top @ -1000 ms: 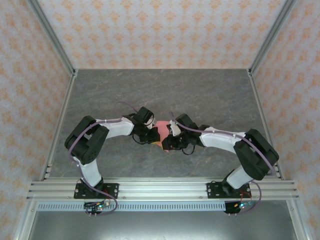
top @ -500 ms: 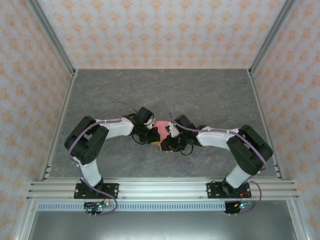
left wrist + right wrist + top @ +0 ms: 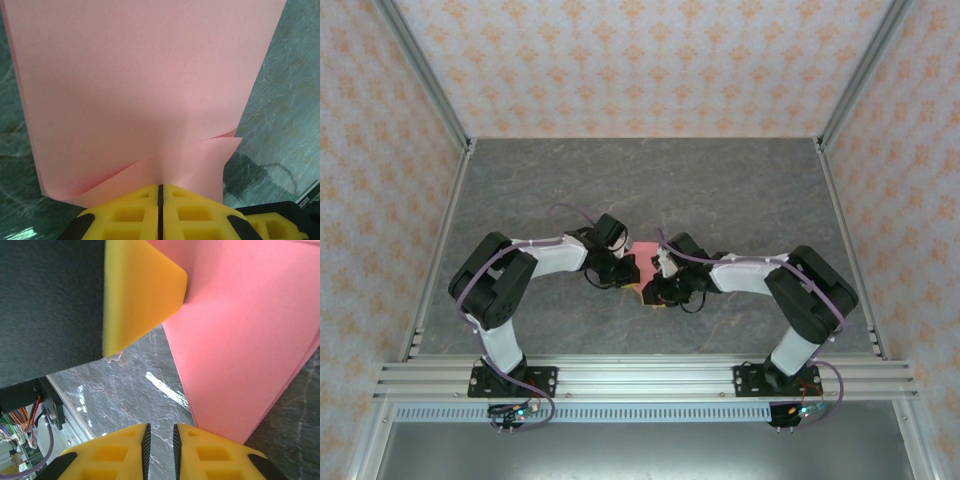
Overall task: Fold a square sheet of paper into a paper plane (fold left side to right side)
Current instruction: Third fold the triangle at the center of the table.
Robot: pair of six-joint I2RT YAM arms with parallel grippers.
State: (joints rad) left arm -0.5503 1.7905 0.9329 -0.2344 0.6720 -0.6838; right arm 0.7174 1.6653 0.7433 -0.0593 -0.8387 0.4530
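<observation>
Left end effector [image 3: 160, 186] clamped on the curled edge of the square sheet of paper [image 3: 140, 90] over the grey surface [image 3: 720, 180], right end effector [image 3: 159, 427] just beside the sheet, jaws a narrow slit apart on nothing, left arm's yellow finger [image 3: 140, 295] crowding in.

Smooth matt paper sheet [image 3: 135, 85], glossy table [image 3: 280, 110] (grey marbled stone-look finish), metal rail [image 3: 640, 378]

Plain salmon-pink paper [image 3: 140, 90]; grey marbled table [image 3: 720, 190]
</observation>
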